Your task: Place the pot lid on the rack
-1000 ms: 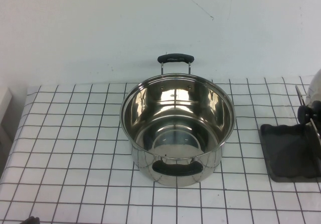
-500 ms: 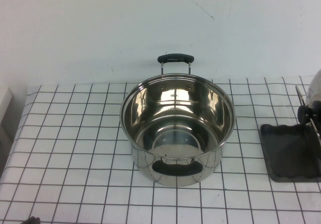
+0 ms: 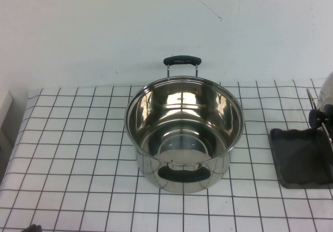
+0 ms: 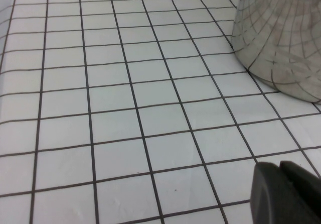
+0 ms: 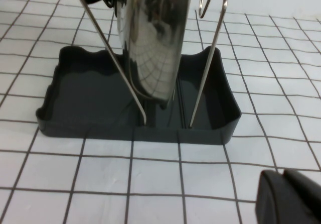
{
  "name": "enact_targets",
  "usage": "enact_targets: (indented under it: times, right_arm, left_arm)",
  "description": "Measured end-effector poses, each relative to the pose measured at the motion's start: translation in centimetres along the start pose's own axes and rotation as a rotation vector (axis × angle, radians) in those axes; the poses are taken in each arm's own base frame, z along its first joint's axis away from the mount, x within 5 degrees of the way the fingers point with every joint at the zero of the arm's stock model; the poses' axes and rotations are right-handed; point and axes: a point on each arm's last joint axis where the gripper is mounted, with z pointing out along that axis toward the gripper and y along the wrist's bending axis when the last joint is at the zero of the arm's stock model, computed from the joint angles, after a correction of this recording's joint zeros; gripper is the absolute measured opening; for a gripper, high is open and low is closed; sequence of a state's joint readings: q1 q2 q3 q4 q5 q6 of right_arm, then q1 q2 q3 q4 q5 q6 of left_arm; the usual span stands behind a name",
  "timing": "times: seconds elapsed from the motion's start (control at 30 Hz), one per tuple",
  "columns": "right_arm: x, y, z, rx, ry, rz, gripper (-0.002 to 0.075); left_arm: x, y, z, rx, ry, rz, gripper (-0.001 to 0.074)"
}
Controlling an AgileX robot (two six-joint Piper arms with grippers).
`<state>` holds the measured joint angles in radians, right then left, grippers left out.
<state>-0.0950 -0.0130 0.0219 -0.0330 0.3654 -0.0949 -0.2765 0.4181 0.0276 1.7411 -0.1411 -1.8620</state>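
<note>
pot lid [image 5: 153, 38] is seen stood on edge between the wire uprights of the rack [image 5: 75, 111], its lower rim in the dark tray.
a tip or slide could be caused if the uprights are nudged by the right gripper [image 5: 291, 199], which sits low just in front of the tray; the left gripper [image 4: 283, 194] is parked low near the pot [image 3: 183, 130]; both are pressed together. counted: one lid, one rack, one pot, two grippers.

shiny steel pot lid [image 5: 153, 38] in dark grey rack [image 5: 75, 91] — white black-gridded tablecloth [image 3: 78, 138], black-handled silver pot [image 3: 183, 133]
</note>
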Motion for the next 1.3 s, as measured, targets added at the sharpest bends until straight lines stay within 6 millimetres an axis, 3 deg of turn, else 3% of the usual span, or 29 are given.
enact_targets:
  times: [0.9, 1.0, 1.17, 1.3]
  right_arm:
    - [0.00, 0.01, 0.00, -0.001, 0.000, 0.003, -0.0003]
    - [0.00, 0.01, 0.00, -0.001, 0.000, 0.003, -0.0003]
    - [0.00, 0.01, 0.00, -0.001, 0.000, 0.003, -0.0003]
    - [0.00, 0.01, 0.00, -0.002, 0.000, 0.005, -0.0003]
  left_arm:
    - [-0.09, 0.07, 0.00, -0.008, -0.010, 0.004, -0.0002]
    - [-0.09, -0.04, -0.02, 0.005, -0.011, -0.093, -0.0002]
    - [-0.17, 0.14, -0.04, -0.011, -0.023, -0.406, -0.0002]
    - [-0.20, 0.18, -0.06, -0.015, -0.028, -0.394, -0.0002]
